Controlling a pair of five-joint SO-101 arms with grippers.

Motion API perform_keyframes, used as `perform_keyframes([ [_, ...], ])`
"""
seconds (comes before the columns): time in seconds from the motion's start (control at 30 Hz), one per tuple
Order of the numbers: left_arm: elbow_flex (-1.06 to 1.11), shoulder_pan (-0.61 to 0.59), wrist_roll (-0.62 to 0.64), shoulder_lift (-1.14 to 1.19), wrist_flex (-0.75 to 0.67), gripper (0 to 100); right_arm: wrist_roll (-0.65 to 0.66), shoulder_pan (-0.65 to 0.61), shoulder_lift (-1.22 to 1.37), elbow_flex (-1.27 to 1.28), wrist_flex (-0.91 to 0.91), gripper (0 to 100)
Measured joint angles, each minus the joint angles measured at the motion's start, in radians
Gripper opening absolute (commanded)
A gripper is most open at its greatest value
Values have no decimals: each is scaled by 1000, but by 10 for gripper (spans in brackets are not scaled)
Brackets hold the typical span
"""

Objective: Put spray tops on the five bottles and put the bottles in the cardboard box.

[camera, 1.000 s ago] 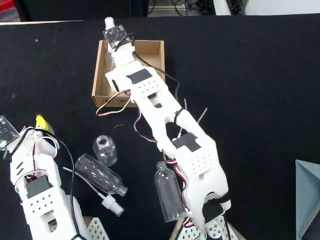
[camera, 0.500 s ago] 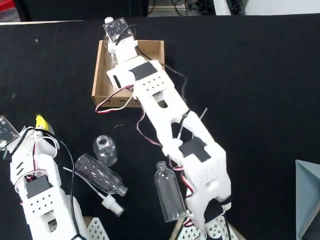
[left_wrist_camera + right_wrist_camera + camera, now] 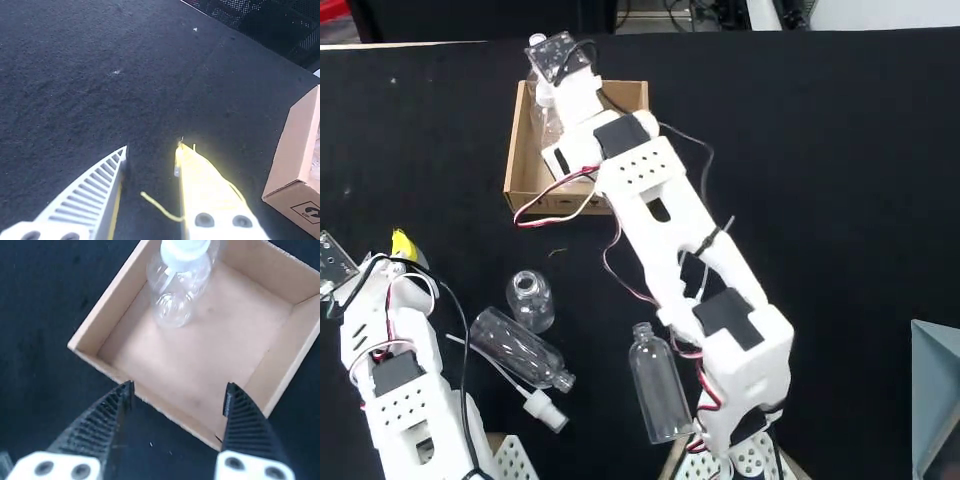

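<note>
My right arm (image 3: 660,230) is stretched way out from the near edge of the table (image 3: 840,150) toward the far edge, wrist tipped down, and the right gripper (image 3: 178,390) has its jaws spread wide. The left arm (image 3: 390,370) sits folded up at the near-left corner. The left gripper (image 3: 151,149) points out over the table with its jaws parted a bit.

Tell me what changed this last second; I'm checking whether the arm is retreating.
The right arm swung its middle links rightward in the high view, its wrist staying over the brown cardboard box. No grab or release shows. The clear bottle with a white spray top in the box, three uncapped clear bottles, the loose white spray top and the left arm stayed put.
</note>
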Motion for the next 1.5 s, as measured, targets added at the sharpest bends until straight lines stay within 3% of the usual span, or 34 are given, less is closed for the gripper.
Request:
perform_keyframes([
  [0.87,0,0,0,0,0,148,44,-18,-176,0,301,241],
  [1.13,0,0,0,0,0,148,44,-21,-236,9,311,241],
  [1.5,0,0,0,0,0,148,44,-51,-451,256,239,241],
])
